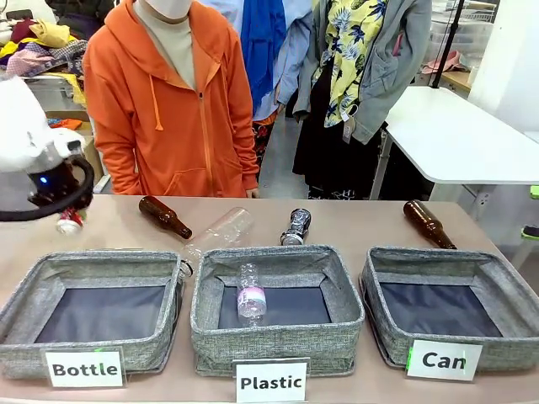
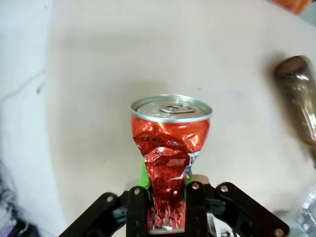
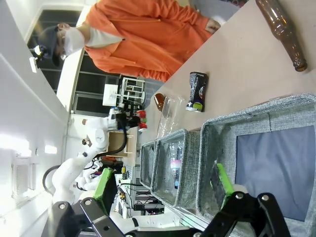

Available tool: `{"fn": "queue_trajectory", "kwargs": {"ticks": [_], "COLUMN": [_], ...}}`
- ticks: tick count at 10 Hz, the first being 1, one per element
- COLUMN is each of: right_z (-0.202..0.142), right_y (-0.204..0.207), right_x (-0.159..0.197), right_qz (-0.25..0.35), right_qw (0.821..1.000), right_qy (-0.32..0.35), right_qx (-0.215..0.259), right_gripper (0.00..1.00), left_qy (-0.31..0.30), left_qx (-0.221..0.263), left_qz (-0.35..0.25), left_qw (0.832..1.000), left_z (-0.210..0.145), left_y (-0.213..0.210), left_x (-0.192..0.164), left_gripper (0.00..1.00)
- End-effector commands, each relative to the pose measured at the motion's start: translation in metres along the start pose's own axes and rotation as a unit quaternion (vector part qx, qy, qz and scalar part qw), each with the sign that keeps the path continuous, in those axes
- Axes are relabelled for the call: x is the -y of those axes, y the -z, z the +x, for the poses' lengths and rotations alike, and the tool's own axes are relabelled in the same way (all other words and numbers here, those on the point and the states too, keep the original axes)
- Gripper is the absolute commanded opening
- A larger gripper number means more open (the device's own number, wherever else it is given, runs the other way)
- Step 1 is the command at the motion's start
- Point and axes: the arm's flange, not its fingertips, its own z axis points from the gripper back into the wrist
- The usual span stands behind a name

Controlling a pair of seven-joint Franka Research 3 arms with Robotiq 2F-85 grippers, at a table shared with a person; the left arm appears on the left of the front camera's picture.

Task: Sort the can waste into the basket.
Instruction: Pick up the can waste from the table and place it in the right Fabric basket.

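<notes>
Front: red can [image 1: 69,221] at the table's far left, under the left arm. Black can [image 1: 296,227] lies behind the Plastic basket [image 1: 278,252]. Can basket [image 1: 425,252] at right.
Left wrist: left gripper [image 2: 166,197] clamped on the red can's crushed end.
Right wrist: right gripper [image 3: 165,195] spread wide, by the Can basket's wall.

Robotics lab or test rm: white robot arm [image 1: 21,135] at beige table [image 1: 354,223] w/ 3 grey baskets [image 1: 438,257] fronted by printed cards "Bottle" [image 1: 84,369], "Plastic" [image 1: 270,383], "Can" [image 1: 444,361]; plain white worktable [image 1: 463,135] behind; clothes [image 1: 42,46] heaped at back left.
</notes>
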Motion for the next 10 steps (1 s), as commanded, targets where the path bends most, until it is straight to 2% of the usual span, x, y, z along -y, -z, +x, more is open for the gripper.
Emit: {"fn": "queue_trajectory", "kwargs": {"ticks": [1, 2, 3, 4, 5, 6, 7, 8, 9, 10], "right_z": [0.004, 0.004, 0.004, 0.004, 0.004, 0.004, 0.004, 0.004, 0.004, 0.004], "right_y": [0.001, 0.001, 0.001, 0.001, 0.001, 0.001, 0.001, 0.001, 0.001, 0.001], "right_x": [-0.002, -0.002, -0.002, -0.002, -0.002, -0.002, -0.002, -0.002, -0.002, -0.002], "right_qz": [0.011, 0.011, 0.011, 0.011, 0.011, 0.011, 0.011, 0.011, 0.011, 0.011], "right_qw": [1.000, 1.000, 1.000, 1.000, 1.000, 1.000, 1.000, 1.000, 1.000, 1.000], "right_qy": [-0.009, -0.009, -0.009, -0.009, -0.009, -0.009, -0.009, -0.009, -0.009, -0.009], "right_qx": [0.008, 0.008, 0.008, 0.008, 0.008, 0.008, 0.008, 0.008, 0.008, 0.008], "right_gripper": [1.00, 1.00, 1.00, 1.00, 1.00, 1.00, 1.00, 1.00, 1.00, 1.00], "left_qy": [0.060, 0.127, 0.225, 0.300, 0.381, 0.458, 0.509, 0.483, 0.431, 0.431], "left_qx": [0.067, 0.056, 0.022, -0.008, -0.030, -0.034, -0.019, 0.023, -0.042, -0.042], "left_qz": [-0.039, -0.097, -0.148, -0.148, -0.150, -0.142, -0.131, -0.096, -0.163, -0.163], "left_qw": [0.995, 0.986, 0.963, 0.942, 0.912, 0.877, 0.850, 0.870, 0.886, 0.886], "left_z": [-0.052, -0.080, -0.112, -0.140, -0.170, -0.201, -0.224, -0.222, -0.215, -0.215], "left_y": [-0.096, -0.136, -0.165, -0.179, -0.188, -0.190, -0.187, -0.180, -0.192, -0.192], "left_x": [-0.005, -0.002, 0.000, -0.001, -0.003, -0.007, -0.008, -0.009, 0.006, 0.006], "left_gripper": [0.00, 0.00, 0.00, 0.00, 0.00, 0.00, 0.00, 0.00, 0.00, 0.00]}}
